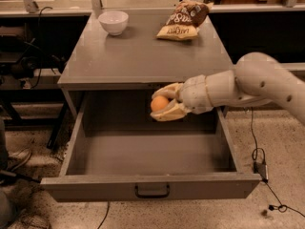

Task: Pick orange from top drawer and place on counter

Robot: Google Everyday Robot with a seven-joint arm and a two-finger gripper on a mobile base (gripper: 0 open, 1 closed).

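Note:
The orange [159, 103] is held between the pale fingers of my gripper [162, 103], which is shut on it. The gripper hangs above the open top drawer [147, 151], just below the front edge of the counter [138, 56]. My white arm [248, 87] reaches in from the right. The drawer is pulled fully out, with its dark handle [152, 191] centred on the front panel, and its floor shows nothing else.
A white bowl [113, 22] sits at the counter's back left. A brown chip bag [185, 19] lies at the back right. Cables and black furniture stand to the left, and a cable runs over the floor at the right.

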